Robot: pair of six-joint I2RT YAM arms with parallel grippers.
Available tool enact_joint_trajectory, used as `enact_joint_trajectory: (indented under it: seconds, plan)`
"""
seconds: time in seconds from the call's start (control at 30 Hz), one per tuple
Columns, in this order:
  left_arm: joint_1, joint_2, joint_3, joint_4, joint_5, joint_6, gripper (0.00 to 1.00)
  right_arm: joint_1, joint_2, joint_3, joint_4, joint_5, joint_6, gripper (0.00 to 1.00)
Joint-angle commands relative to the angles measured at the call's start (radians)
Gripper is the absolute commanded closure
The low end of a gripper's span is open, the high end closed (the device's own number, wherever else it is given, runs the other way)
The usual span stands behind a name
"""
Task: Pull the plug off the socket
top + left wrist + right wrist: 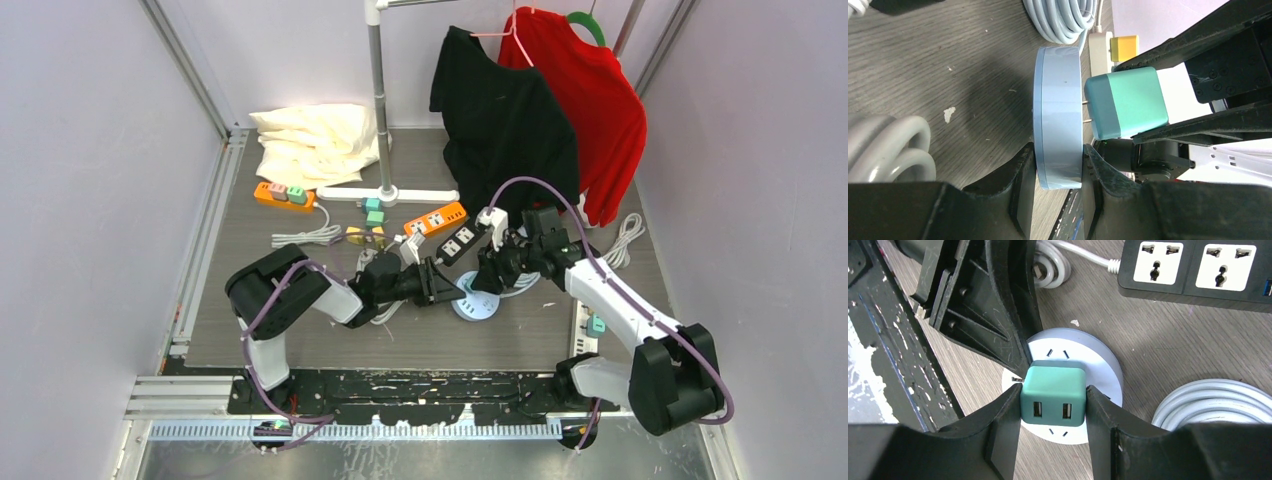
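Right gripper (1053, 407) is clamped on the teal plug (1052, 382). Left gripper (1058, 162) is clamped across the rim of the round socket (1058, 100), holding it up off the table (948, 60). Withdraw straight along the prongs (1087, 111); do not twist. Plug: boxy, two USB ports (1038, 411), prongs partly exposed, seated near the socket's centre.

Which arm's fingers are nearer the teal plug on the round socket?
Right. The right fingers clamp the teal plug on both sides. The left fingers pinch the rim of the round socket, close beside the plug.
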Motion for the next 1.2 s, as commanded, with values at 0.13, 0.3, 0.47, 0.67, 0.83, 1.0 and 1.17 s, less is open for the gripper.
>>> enact_joint_trajectory:
  seconds: [0.13,0.3,0.47,0.67,0.83,1.0,1.17]
  plan:
    - [0.011,0.030,-0.020,-0.168,-0.046,0.093,1.00,-0.029,0.004,0.164,0.006,-0.018,0.093,0.99]
    - [0.013,0.042,-0.015,-0.167,-0.061,0.096,1.00,-0.075,-0.057,0.156,-0.076,-0.110,0.025,0.99]
    - [0.012,0.038,-0.011,-0.162,-0.055,0.100,1.00,-0.104,-0.091,0.130,-0.091,-0.157,0.016,0.99]
    - [-0.011,0.004,0.017,-0.215,-0.065,0.137,0.82,-0.155,-0.109,0.128,-0.086,-0.219,0.044,0.99]
    - [-0.029,-0.069,0.037,-0.304,-0.122,0.194,0.59,-0.182,-0.113,0.125,-0.086,-0.240,0.052,0.99]
    - [-0.033,-0.179,0.034,-0.399,-0.187,0.264,0.48,-0.190,-0.106,0.125,-0.089,-0.247,0.053,0.99]
    - [-0.037,-0.309,0.019,-0.482,-0.249,0.370,0.43,-0.195,-0.103,0.126,-0.094,-0.266,0.051,0.99]
